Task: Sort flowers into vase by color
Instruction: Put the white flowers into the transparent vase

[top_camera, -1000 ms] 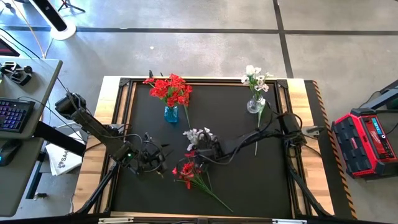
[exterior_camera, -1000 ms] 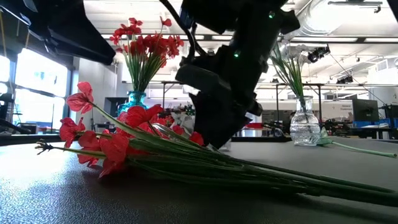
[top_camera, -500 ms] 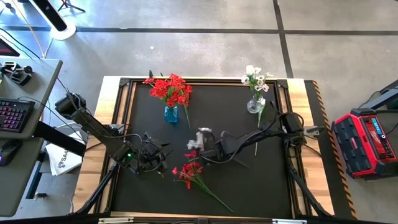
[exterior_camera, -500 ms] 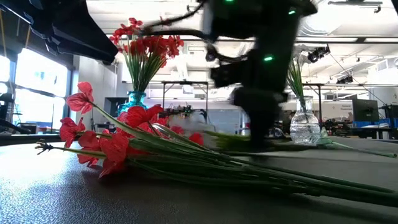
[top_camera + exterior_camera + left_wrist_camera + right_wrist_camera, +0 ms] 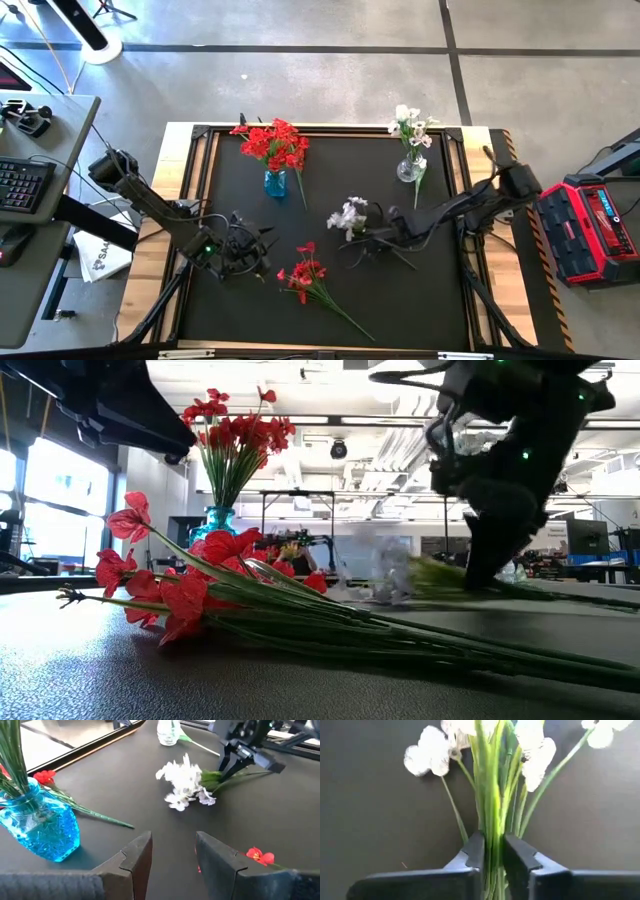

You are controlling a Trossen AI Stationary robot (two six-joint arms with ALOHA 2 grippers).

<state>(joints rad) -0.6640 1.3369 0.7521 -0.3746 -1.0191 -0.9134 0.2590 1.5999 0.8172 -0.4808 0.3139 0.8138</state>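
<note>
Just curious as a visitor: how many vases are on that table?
2: a blue glass vase holding red flowers at the back left, and a clear glass vase holding white flowers at the back right.

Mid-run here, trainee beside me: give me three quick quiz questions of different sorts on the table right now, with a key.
1. True or false: the right gripper is shut on the white-blossomed sprig's green stems.
2. Which vase holds red flowers: A, the blue glass vase, or B, the clear glass vase?
3. Fill in: the loose red-blossomed sprigs lie on the black ___.

Key: 1 true; 2 A; 3 mat. The left gripper waits open, empty.
</note>
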